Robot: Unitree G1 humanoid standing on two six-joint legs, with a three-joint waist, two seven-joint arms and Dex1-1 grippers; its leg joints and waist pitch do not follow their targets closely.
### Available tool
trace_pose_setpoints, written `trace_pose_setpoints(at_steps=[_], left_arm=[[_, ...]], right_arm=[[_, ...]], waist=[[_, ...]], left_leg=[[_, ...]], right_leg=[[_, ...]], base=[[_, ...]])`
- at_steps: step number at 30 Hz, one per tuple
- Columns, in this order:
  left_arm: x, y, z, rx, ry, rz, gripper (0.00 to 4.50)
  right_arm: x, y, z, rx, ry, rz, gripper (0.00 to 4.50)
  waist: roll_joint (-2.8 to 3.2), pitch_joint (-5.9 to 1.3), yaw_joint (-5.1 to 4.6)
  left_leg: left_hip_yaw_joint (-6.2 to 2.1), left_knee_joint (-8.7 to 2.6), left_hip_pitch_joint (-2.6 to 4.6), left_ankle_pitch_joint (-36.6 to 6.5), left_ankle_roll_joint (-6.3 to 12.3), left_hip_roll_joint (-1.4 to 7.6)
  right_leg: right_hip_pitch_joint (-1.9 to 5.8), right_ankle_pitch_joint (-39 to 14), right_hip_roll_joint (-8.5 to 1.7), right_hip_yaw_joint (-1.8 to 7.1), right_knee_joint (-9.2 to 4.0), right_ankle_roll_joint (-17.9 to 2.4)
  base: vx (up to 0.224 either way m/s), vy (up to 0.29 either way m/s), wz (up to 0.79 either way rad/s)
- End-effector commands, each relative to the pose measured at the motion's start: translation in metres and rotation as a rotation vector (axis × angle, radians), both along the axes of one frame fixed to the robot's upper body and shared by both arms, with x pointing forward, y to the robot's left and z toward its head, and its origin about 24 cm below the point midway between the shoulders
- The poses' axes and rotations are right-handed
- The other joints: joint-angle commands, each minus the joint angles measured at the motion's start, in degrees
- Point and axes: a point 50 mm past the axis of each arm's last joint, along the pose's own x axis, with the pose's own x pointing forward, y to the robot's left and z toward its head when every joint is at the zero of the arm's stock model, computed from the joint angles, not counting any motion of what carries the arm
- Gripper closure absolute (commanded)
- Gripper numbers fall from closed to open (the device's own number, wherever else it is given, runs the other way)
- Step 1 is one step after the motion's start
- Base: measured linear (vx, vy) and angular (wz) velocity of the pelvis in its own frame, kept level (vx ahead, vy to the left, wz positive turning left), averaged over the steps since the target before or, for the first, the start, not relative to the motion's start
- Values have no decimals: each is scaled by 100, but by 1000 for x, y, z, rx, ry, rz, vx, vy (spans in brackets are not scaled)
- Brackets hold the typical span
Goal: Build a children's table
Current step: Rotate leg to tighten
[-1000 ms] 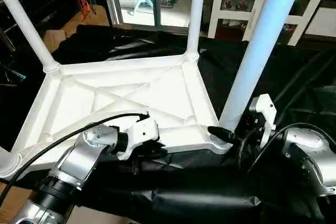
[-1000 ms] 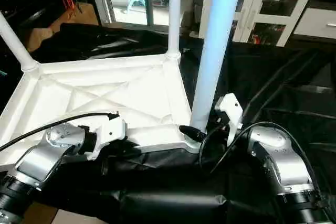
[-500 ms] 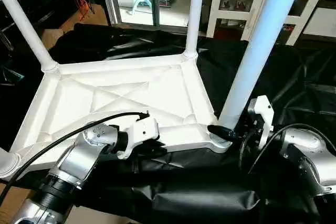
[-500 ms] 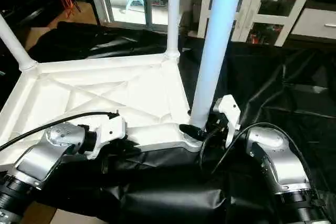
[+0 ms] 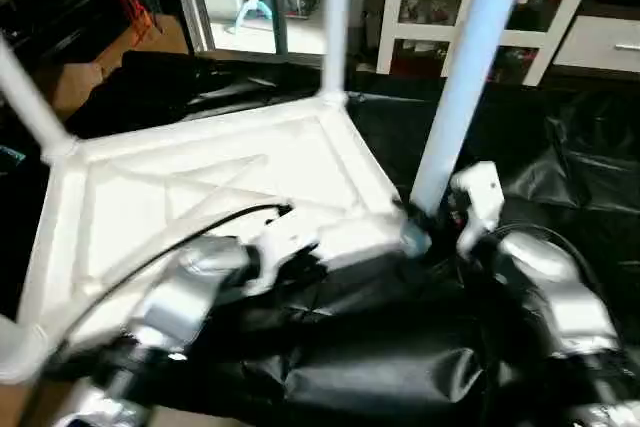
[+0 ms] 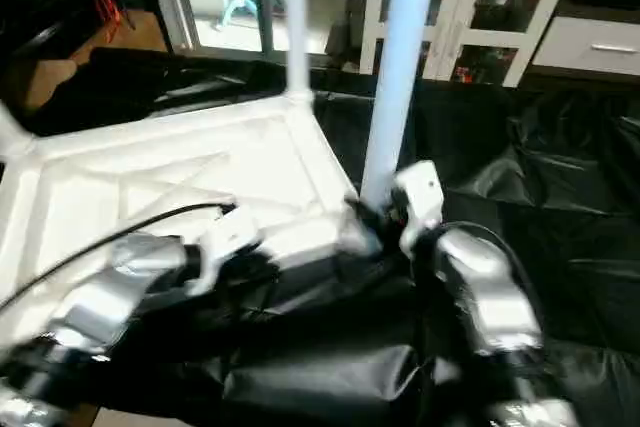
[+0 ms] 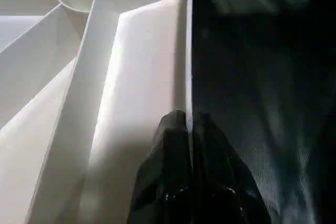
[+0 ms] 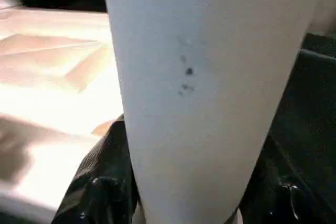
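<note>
Right jaws newly closed around near leg [image 5: 462, 82]; left jaws clamping tabletop [image 5: 190, 182] rim.

Your left arm reached in from the lower left, its silver forearm angled toward the middle, and your left gripper [image 7: 188, 182] was pinched shut on the thin edge of the tabletop [image 5: 200, 187]. Your right arm came up from the lower right, wrist bent inward, with your right gripper [image 8: 184, 203] straddling the near leg [image 5: 462, 77], one black finger [image 8: 100, 182] on each side.
</note>
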Motion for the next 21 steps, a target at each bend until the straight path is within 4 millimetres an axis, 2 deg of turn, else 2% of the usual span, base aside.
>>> trace_pose_setpoints(at_steps=[1, 2, 3, 4, 5, 6, 9, 14, 15, 16, 18, 20, 21], left_arm=[[4, -2, -10, -12, 43, 147, 450], [11, -12, -7, -36, 35, 229, 450], [16, -23, -4, -59, 23, 300, 450], [18, -29, -2, -71, 15, 324, 450], [20, -36, 0, -83, 8, 348, 450], [21, -43, 1, -86, 0, 357, 450], [19, -49, 2, -97, -10, 331, 450], [15, -37, -3, -74, -14, 294, 450], [12, -32, -5, -69, -5, 284, 450], [11, -30, -6, -69, -7, 265, 450], [4, -22, -9, -69, 11, 200, 450], [1, -19, -9, -67, 9, 152, 450], [-5, -15, -8, -73, -3, 54, 450]], right_arm=[[-8, -17, -45, -47, 201, -215, 255], [-4, -11, -52, -29, 217, -317, 255], [0, -3, -58, -7, 235, -418, 255], [1, 3, -60, 1, 246, -456, 255], [2, 10, -63, 7, 258, -495, 255], [4, 19, -65, 5, 256, -510, 255], [7, 34, -60, 16, 222, -453, 255], [10, 40, -51, 124, 184, -374, 255], [11, 43, -45, 162, 145, -330, 255], [11, 43, -41, 184, 121, -304, 199], [11, 39, -29, 203, 61, -243, 185], [10, 37, -23, 216, 39, -213, 178], [9, 32, -16, 234, 20, -167, 166]], waist=[[-86, -155, 1], [-87, -149, -15], [-29, -169, -21], [-76, -156, -39], [-74, -186, -25], [-70, -186, -10], [-88, -200, 48], [-89, -193, 26], [-82, -204, 28], [-76, -207, 27], [-54, -229, 38], [-78, -232, 42], [-100, -238, 32]], left_leg=[[-81, -442, 58, -764, 273, 241], [-70, -447, 60, -778, 256, 254], [-71, -439, 79, -742, 129, 241], [-66, -445, 68, -751, 118, 233], [-75, -434, 62, -655, 120, 225], [-73, -431, 60, -634, 139, 231], [-78, -426, 26, -602, 306, 216], [-86, -447, 17, -790, 317, 230], [-83, -436, 8, -718, 352, 229], [-86, -435, 0, -664, 362, 235], [-89, -421, 0, -490, 396, 247], [-84, -405, -2, -298, 509, 243], [-82, -407, -12, -253, 540, 237]], right_leg=[[48, -326, -346, 158, -483, -1502], [42, -310, -350, 168, -483, -1513], [18, -281, -353, 172, -471, -1550], [19, -309, -345, 169, -505, -1545], [48, -158, -345, 170, -487, -1528], [49, -85, -357, 172, -484, -1517], [77, 186, -346, 157, -476, -1293], [68, 21, -347, 149, -486, -1239], [81, 161, -351, 155, -481, -1244], [86, 231, -353, 156, -467, -1254], [103, 546, -341, 151, -435, -1280], [116, 1167, -319, 150, -395, -1318], [138, 1283, -314, 153, -376, -1342]], base=[[0, 0, 0], [0, 0, 0], [0, 0, 0], [0, 0, 0], [0, 0, 0], [0, 0, 0], [0, 0, 0], [0, 0, 0], [0, 0, 0], [0, 0, 0], [0, 0, 0], [0, 0, 0], [0, 0, 0]])
